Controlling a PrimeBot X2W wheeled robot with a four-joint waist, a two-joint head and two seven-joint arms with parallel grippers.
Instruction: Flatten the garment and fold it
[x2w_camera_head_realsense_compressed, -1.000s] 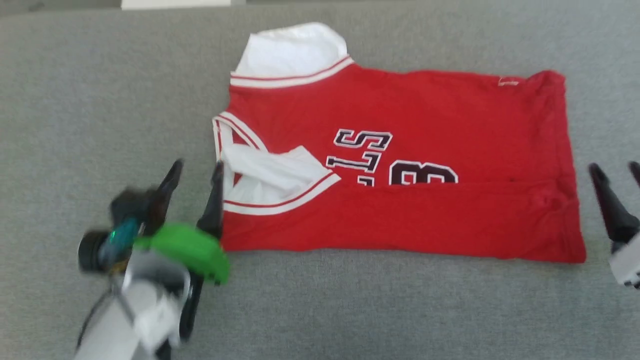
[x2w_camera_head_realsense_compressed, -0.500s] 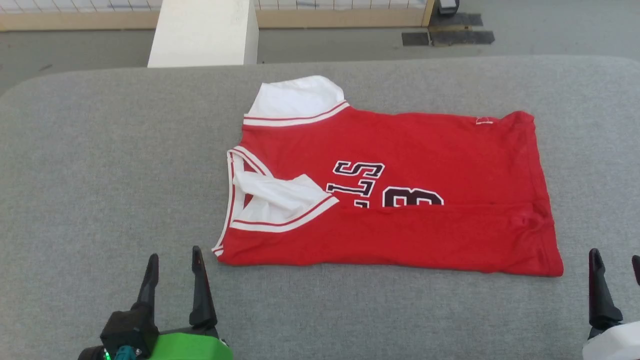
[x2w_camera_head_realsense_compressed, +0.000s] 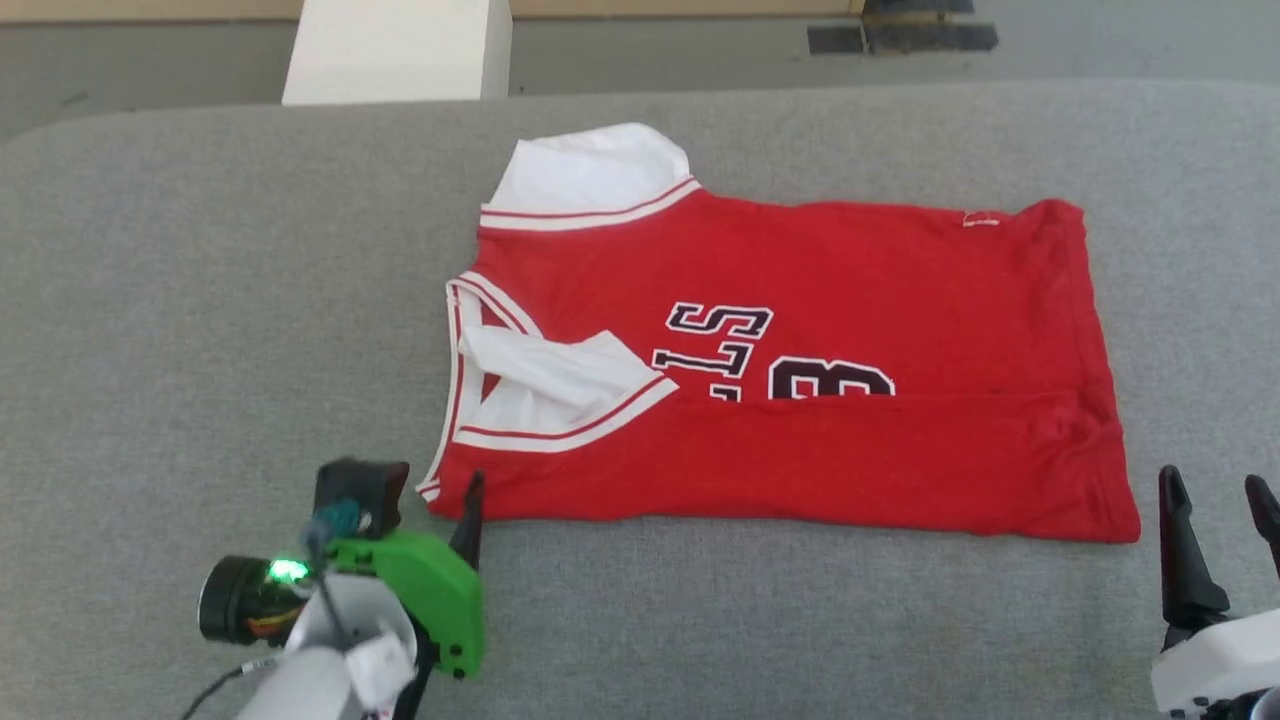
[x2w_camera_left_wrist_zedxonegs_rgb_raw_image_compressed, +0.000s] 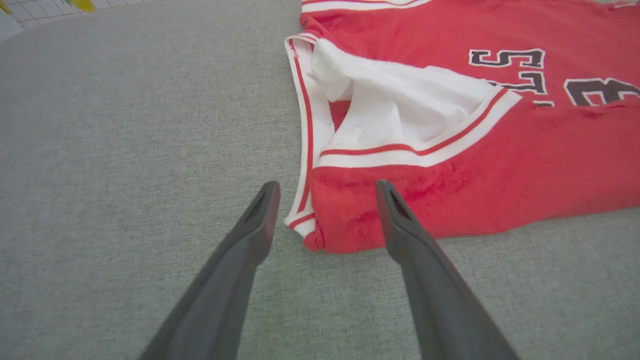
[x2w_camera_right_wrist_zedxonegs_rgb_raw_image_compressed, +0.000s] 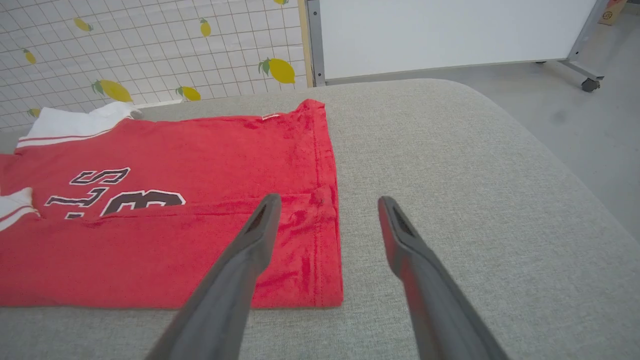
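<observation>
Left pincer (x2w_camera_left_wrist_zedxonegs_rgb_raw_image_compressed: 326, 186) and right pincer (x2w_camera_right_wrist_zedxonegs_rgb_raw_image_compressed: 328, 199) both apart, empty. Shirt (x2w_camera_left_wrist_zedxonegs_rgb_raw_image_compressed: 475, 170) corner just ahead of left tips. Risk: grabbing one layer only, so the folded edge peels open.

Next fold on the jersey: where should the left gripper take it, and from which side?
I'd take the near-left corner of the garment, where the striped trim meets the folded-over near edge. Come in low from the near side: the open left gripper points straight at it, and that doubled edge lies flat on the grey cushion, probably giving a firm lip to pinch.
</observation>
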